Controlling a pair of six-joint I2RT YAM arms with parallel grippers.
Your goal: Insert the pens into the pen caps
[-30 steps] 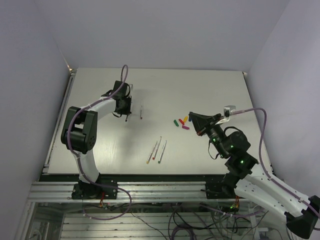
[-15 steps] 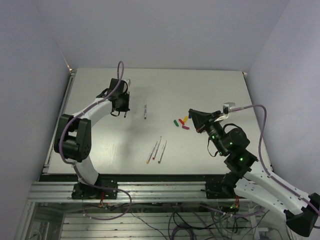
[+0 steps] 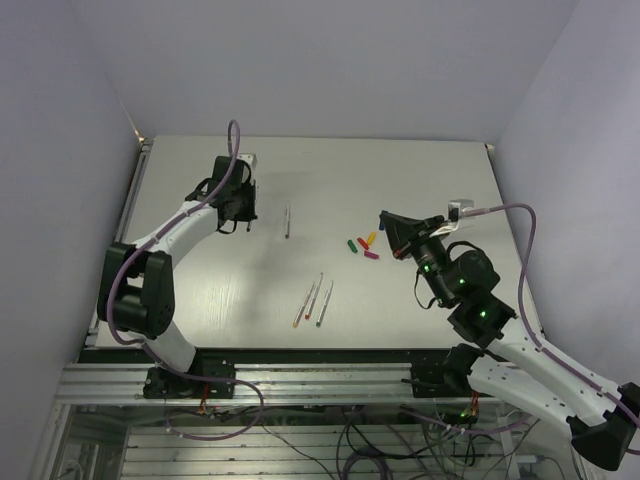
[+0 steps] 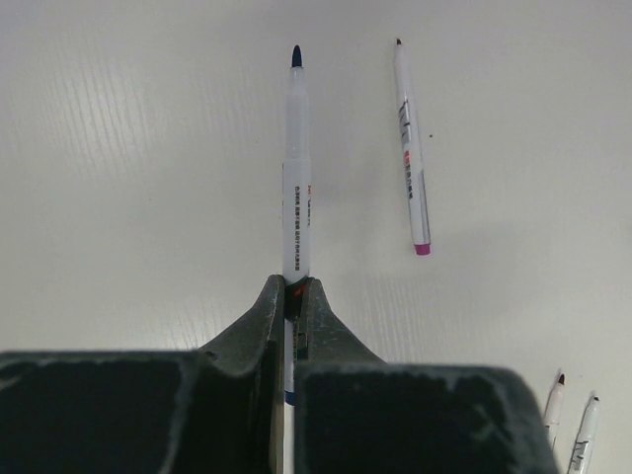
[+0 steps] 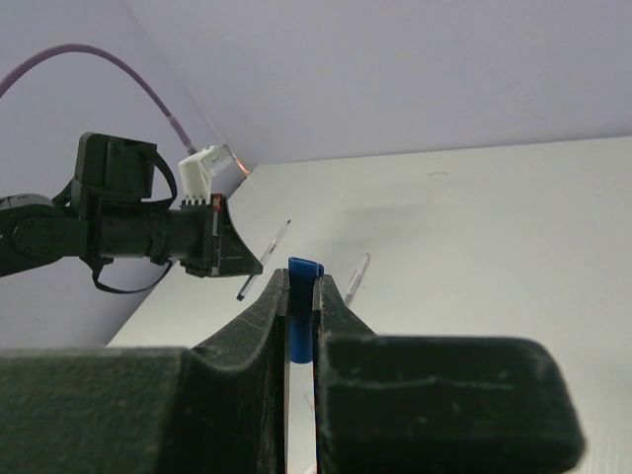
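My left gripper (image 4: 293,286) is shut on a white pen (image 4: 296,178) with a dark blue tip, held above the table at the far left (image 3: 242,212). A second pen (image 4: 408,148) with a magenta end lies just right of it (image 3: 287,220). My right gripper (image 5: 299,276) is shut on the blue pen cap (image 5: 304,265), raised beside the loose caps (image 3: 385,222). Green (image 3: 349,244), red (image 3: 361,242), yellow (image 3: 371,238) and magenta (image 3: 372,255) caps lie together. Three more pens (image 3: 312,300) lie side by side nearer the front.
The left gripper (image 5: 232,255) shows in the right wrist view, its pen slanting down toward the table. Purple cables loop above both arms. The white table (image 3: 430,180) is bounded by pale walls at the back and sides.
The left arm's elbow has dropped and swung left, and its gripper has drifted a little toward the back with the pen. The right gripper has barely shifted.
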